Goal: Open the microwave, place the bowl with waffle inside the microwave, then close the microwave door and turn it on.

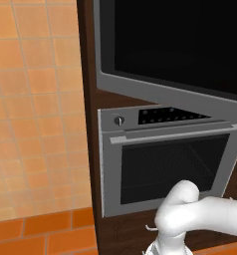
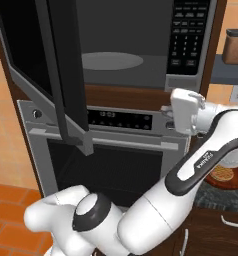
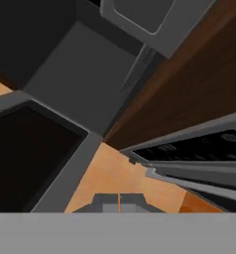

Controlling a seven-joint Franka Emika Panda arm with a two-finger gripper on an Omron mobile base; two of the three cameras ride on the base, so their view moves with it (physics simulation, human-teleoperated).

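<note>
microwave door (image 2: 46, 65) swung open to the left, microwave (image 2: 141, 45) cavity exposed with one turntable plate (image 2: 112, 61) inside. gripper (image 3: 119, 202) clenched shut on nothing, fingertips together, sitting to the right of the open door, below the cavity, in front of the oven (image 2: 116, 150). one microwave, one oven. right base view shows keypad (image 2: 189, 35), one jar (image 2: 236, 47) and waffle bowl (image 2: 226, 175) on the counter; left base view shows the door's black glass front (image 1: 175, 45).
</note>
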